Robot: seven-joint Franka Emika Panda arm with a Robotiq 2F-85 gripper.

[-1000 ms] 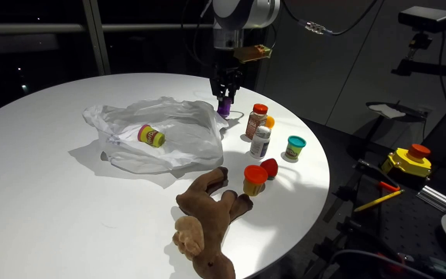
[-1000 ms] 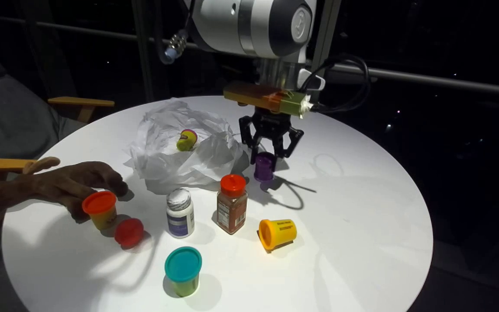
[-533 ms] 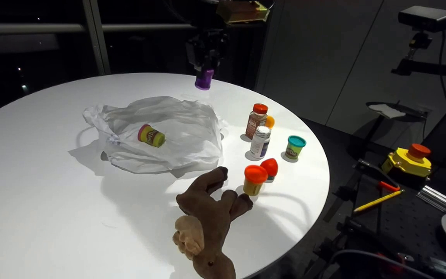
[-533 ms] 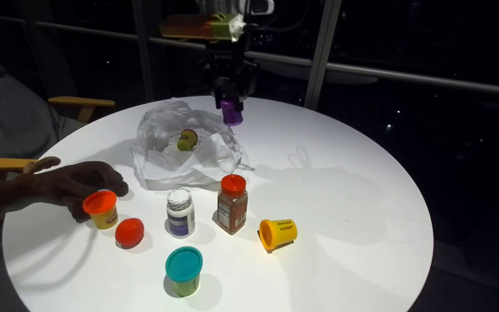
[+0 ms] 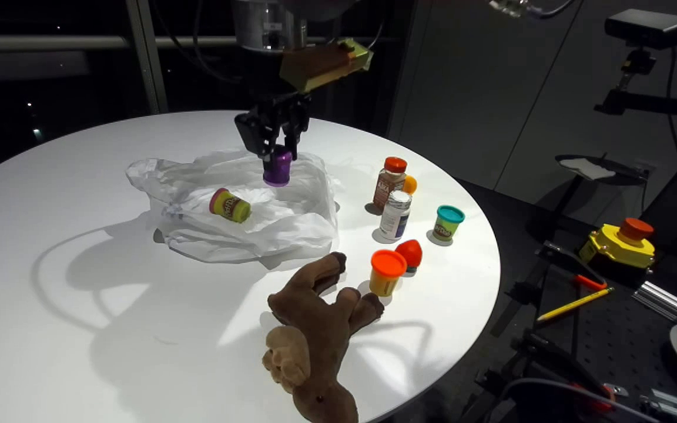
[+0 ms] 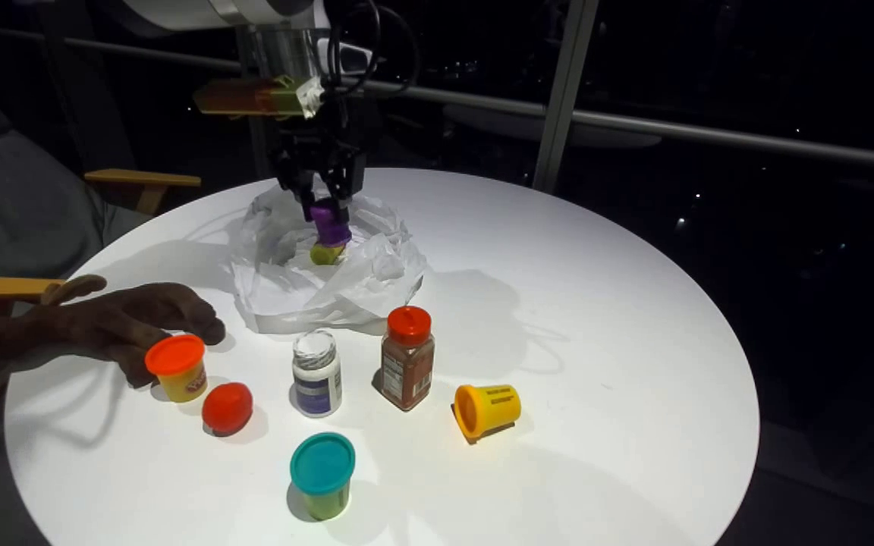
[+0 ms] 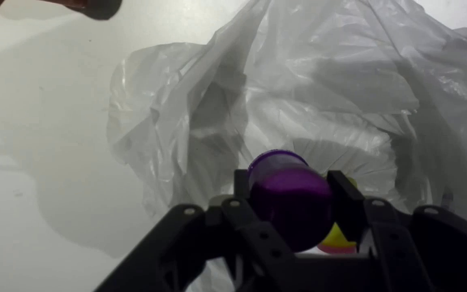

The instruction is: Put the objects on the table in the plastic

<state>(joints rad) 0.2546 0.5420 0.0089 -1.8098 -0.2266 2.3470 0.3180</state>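
Observation:
My gripper [image 5: 280, 156] is shut on a purple container [image 5: 278, 171] and holds it over the open white plastic bag [image 5: 282, 235]. In the wrist view the purple container [image 7: 288, 194] sits tilted between both fingers of the gripper [image 7: 288, 184], above the bag [image 7: 326, 85]. A yellow Play-Doh can [image 5: 230, 205] lies on its side in the bag. In the wrist view this can [image 7: 339, 238] is partly hidden behind the purple container and a finger. On the table stand a red-capped bottle [image 6: 407, 368], a white bottle [image 6: 317, 383] and a teal-lidded can [image 6: 322, 474].
An orange-lidded can [image 6: 179, 371] stands beside a red round object [image 6: 227, 408]. A yellow-orange cup [image 6: 486, 409] lies on its side. A brown plush animal [image 5: 315, 317] lies near the bag. The round white table [image 5: 80, 329] has an edge on the bottles' side.
The gripper has lifted the purple container off the table beside the bag, carried it across, and lowered it somewhat over the bag. The other objects have not moved.

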